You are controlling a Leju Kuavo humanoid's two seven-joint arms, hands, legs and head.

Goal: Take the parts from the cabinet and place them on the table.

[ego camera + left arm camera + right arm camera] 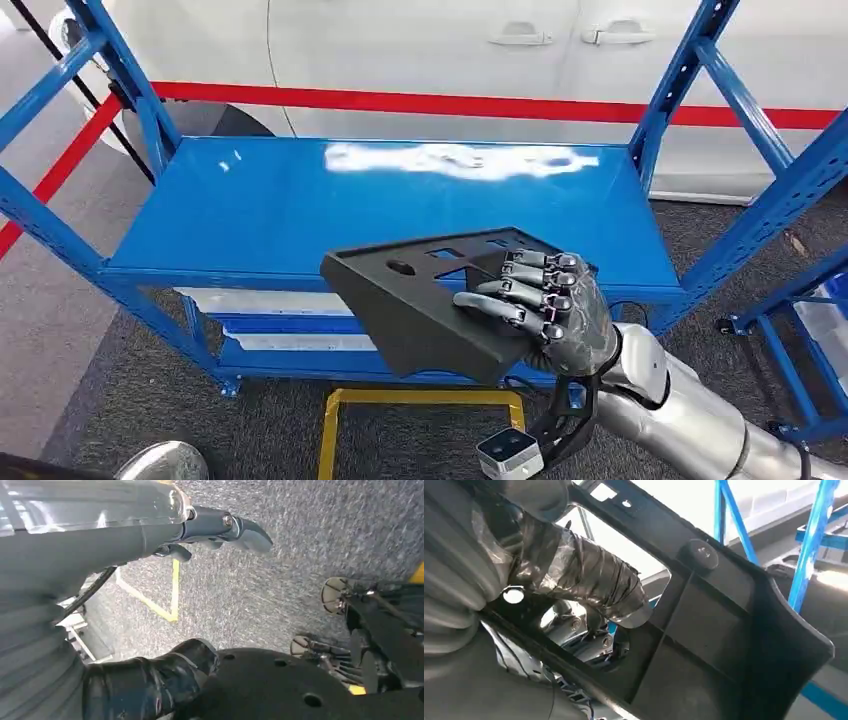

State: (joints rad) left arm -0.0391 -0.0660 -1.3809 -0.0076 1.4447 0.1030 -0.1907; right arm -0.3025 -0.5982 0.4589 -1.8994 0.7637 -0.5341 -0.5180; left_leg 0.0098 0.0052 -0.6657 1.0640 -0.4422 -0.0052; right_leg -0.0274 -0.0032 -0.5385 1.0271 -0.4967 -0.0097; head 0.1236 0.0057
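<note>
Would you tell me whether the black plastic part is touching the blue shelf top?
Cannot tell. In the head view the right hand holds the black plastic part before the blue shelf top, hiding any gap.

The right hand (545, 305) is holding the part (440, 305) over the front edge of the counter (250, 215). A car (420, 50) is standing behind the counter, and another rack (800, 330) is sitting to its right.
</note>
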